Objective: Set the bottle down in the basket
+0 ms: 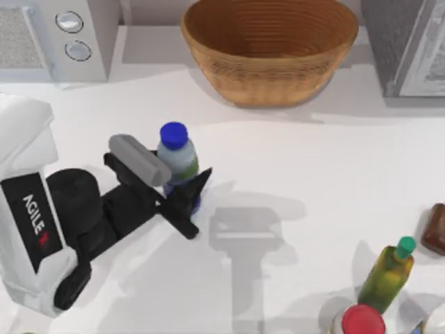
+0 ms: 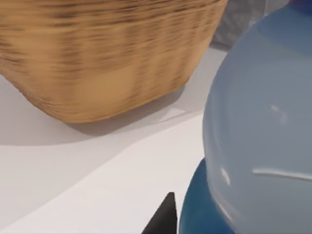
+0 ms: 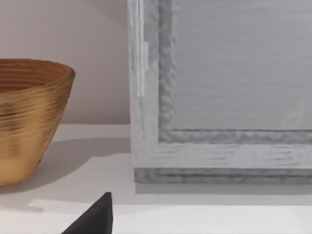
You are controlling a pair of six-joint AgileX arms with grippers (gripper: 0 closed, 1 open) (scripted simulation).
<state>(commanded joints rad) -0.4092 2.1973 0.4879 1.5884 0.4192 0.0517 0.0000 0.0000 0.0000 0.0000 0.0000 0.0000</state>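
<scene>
Top view shows the bottle (image 1: 176, 158) upright on the table left of centre, between the jaws of the left gripper (image 1: 182, 189), which look closed on it. The basket (image 1: 270, 52) waits well apart at the back, so I judge the next move is lifting and carrying over its rim.

Bottle (image 1: 176, 157) on table (image 1: 313, 167), front-left of basket (image 1: 270, 49), w/ left gripper (image 1: 182, 182) around it.
</scene>
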